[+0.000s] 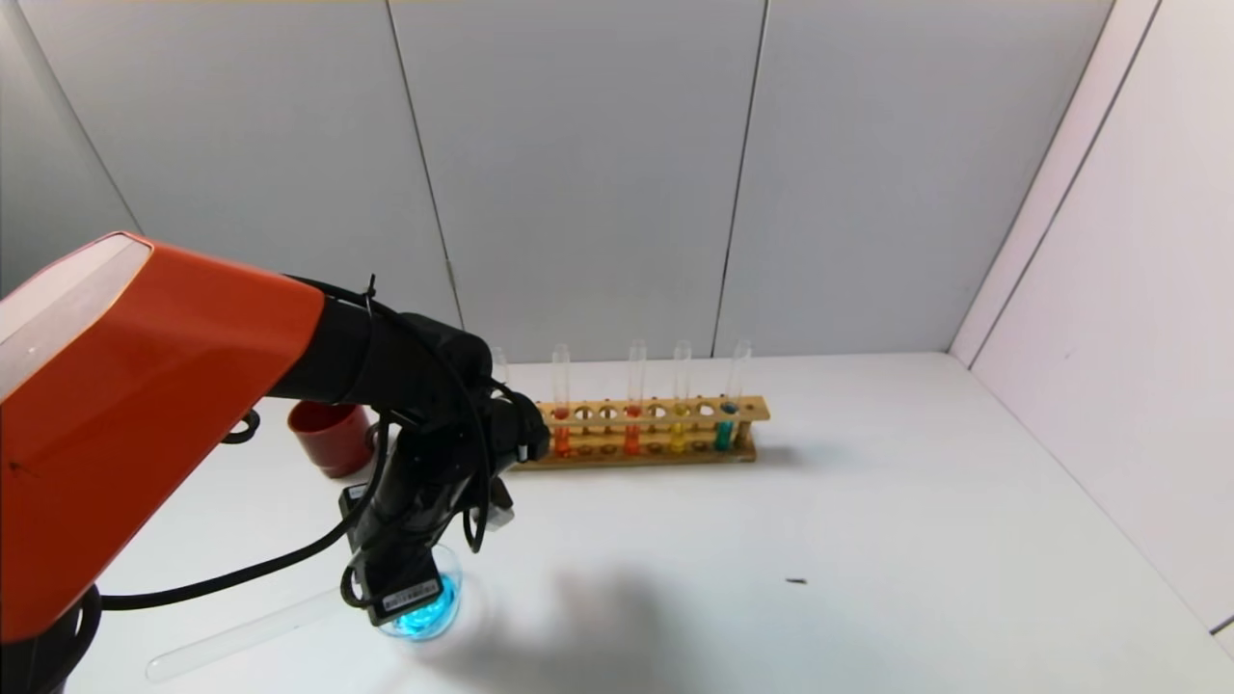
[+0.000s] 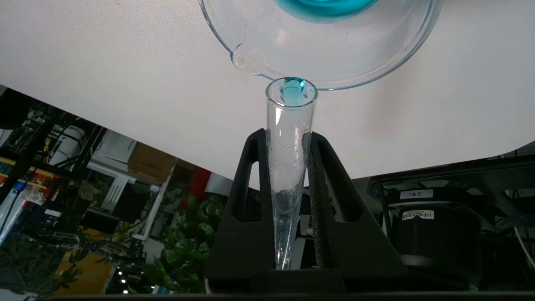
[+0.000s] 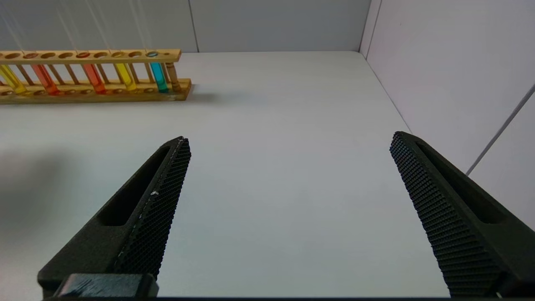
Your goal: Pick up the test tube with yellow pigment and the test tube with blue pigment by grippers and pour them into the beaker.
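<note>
While the left gripper (image 2: pixel 292 138) has its fingers (image 2: pixel 250 167) closed on the test tube with blue pigment (image 2: pixel 290 159), the tube's mouth sits at the rim of the beaker (image 2: pixel 376 71), just beside the pouring lip. In the head view the tube (image 1: pixel 241 631) lies at a shallow tilt, its round end out toward the robot's left and its mouth toward the beaker (image 1: pixel 445 602), which stands on the white surface (image 1: pixel 771 540) near the front and already holds blue liquid. Only a trace of blue shows at the tube's mouth, so this pour is judged nearly complete. The long axis of the tube runs straight out between the fingers toward the beaker; any further tilt should turn about that mouth-to-rim contact. The right gripper (image 3: pixel 288 200) hangs with its fingers (image 3: pixel 159 200) spread wide and empty, over bare surface well apart from the beaker. The wooden rack (image 1: pixel 646 434) stands at the back, and a yellow tube (image 1: pixel 680 410) stands upright in it. The rack lies ahead and to the left of the right gripper, which is judged the freer arm for that tube. A red cup (image 1: pixel 330 434) stands left of the rack.
</note>
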You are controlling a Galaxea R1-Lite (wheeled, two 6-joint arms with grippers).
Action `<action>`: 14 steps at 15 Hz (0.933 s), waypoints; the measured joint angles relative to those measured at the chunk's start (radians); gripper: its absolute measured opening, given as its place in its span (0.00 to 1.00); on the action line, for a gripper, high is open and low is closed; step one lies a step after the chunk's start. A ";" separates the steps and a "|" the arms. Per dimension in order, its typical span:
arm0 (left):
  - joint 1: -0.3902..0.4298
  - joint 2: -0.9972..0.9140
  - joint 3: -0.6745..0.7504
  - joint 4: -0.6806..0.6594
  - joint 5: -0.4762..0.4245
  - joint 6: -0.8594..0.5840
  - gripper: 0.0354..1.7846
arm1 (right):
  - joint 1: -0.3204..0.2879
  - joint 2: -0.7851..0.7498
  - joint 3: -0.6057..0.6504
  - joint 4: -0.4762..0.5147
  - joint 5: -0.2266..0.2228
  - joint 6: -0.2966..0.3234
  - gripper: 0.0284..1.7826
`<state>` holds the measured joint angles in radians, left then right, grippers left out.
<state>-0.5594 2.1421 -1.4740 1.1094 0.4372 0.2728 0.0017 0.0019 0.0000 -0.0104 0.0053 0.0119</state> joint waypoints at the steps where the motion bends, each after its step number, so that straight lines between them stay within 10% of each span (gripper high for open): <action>1: 0.000 0.000 -0.003 -0.002 0.002 -0.016 0.15 | 0.000 0.000 0.000 0.000 0.000 0.000 0.98; 8: 0.063 -0.141 -0.049 -0.093 -0.031 -0.204 0.15 | 0.000 0.000 0.000 0.000 0.000 0.000 0.98; 14: 0.310 -0.345 -0.095 -0.350 -0.178 -0.205 0.15 | 0.000 0.000 0.000 0.000 0.000 0.000 0.98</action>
<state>-0.2491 1.7972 -1.5687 0.7596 0.2596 0.0677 0.0017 0.0019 0.0000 -0.0100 0.0057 0.0123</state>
